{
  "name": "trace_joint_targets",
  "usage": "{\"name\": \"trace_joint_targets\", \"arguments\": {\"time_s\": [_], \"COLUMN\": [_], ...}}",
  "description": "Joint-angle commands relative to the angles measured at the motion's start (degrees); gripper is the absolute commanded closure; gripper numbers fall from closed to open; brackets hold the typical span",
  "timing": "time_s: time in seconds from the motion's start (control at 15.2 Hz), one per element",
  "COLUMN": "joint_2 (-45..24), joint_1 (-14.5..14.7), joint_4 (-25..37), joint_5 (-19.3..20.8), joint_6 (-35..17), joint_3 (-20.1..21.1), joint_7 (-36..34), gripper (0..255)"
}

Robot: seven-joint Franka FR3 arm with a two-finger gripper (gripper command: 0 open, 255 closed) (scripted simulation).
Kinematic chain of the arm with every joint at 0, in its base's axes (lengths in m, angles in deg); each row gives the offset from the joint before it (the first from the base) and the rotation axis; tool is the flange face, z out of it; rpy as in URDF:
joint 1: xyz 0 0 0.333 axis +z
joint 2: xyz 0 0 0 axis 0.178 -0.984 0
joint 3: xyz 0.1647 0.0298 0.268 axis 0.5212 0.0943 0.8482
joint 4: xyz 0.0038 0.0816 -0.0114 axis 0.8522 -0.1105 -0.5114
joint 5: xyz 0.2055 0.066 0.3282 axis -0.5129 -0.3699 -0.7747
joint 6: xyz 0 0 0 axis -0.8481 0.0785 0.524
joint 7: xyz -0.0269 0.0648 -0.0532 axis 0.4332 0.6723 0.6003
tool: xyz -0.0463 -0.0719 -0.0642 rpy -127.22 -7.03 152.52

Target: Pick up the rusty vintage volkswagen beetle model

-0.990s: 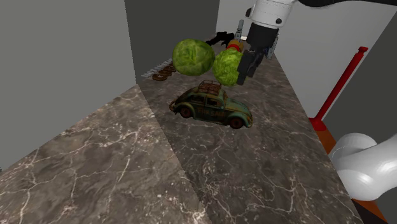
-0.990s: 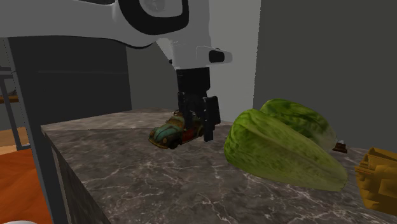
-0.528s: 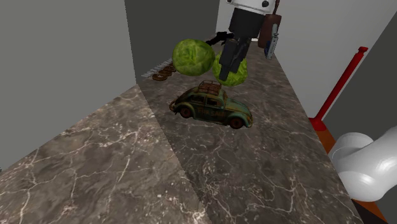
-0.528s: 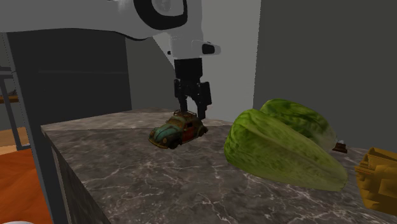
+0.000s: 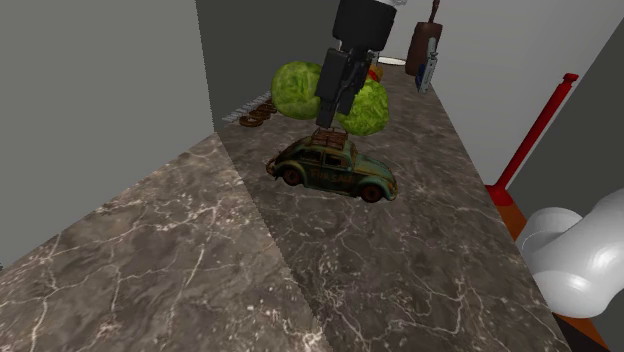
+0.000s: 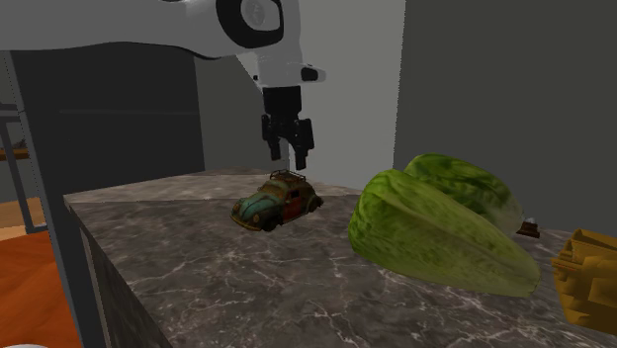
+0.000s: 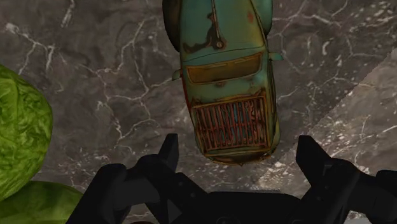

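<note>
The rusty teal toy car (image 5: 332, 168) (image 6: 278, 202) (image 7: 226, 83) stands on its wheels on the dark marble counter (image 5: 150, 250), straight below the claw (image 5: 333, 115) (image 6: 288, 158) (image 7: 240, 149) and not touching it. Its long axis runs crosswise to the line between the two fingers, which are set apart across its width. The roof rack lies under the claw, and the nose points toward the shoulder view's lower right. The claw hangs wide open with nothing in it. Two green cabbages (image 5: 300, 88) (image 6: 435, 232) (image 7: 19, 127) lie near, off to one finger's side.
</note>
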Motion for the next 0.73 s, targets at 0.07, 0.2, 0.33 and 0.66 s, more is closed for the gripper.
{"name": "trace_joint_targets", "arguments": {"time_s": [0.07, 0.2, 0.33, 0.66], "joint_2": [0.9, 1.5, 1.7, 1.8], "joint_1": [0.2, 0.3, 0.3, 0.3], "joint_4": [-3.2, -5.3, -5.9, -6.0], "joint_5": [-0.4, -0.6, -0.6, -0.7], "joint_6": [-2.4, -3.9, -4.3, -4.3], "joint_3": [0.0, 0.0, 0.0, 0.0], "joint_7": [0.4, 0.7, 0.7, 0.7], "gripper": [0, 0, 0, 255]}}
